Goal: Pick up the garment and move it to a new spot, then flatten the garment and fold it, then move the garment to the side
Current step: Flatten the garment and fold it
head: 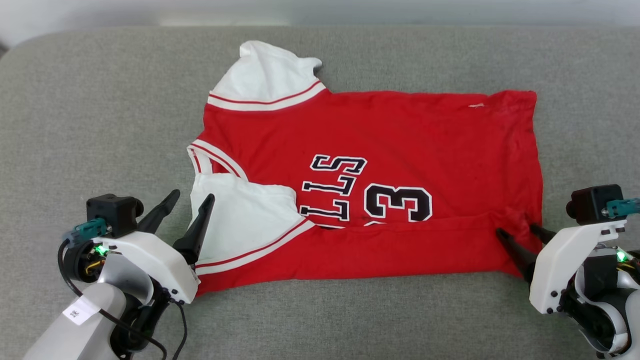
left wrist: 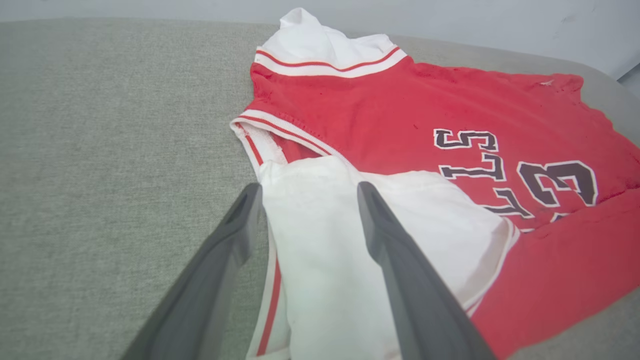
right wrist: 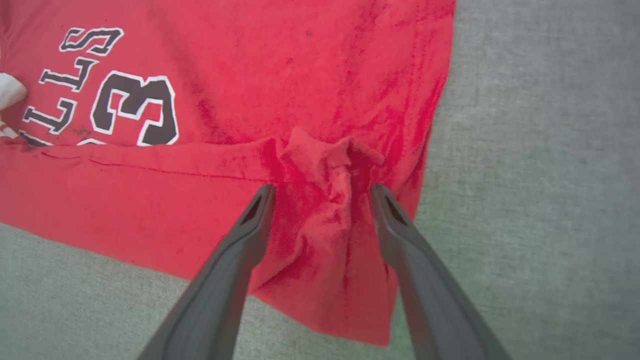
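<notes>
Straddling the folded white sleeve [head: 240,215] with my left pincer [head: 192,196], fingers apart, nothing held. Right pincer [head: 515,229] is likewise spread around a bunched hem corner [right wrist: 325,165]. Garment [head: 380,130] lies mid-cushion [head: 100,100], near side folded over. Risk: closing on that wad grabs extra layers and drags the fold askew; left may catch only the sleeve and unfold it.

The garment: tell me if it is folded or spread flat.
Partly folded. The garment has its near edge turned up over the lettering, near sleeve laid inward; far sleeve sticks out.
</notes>
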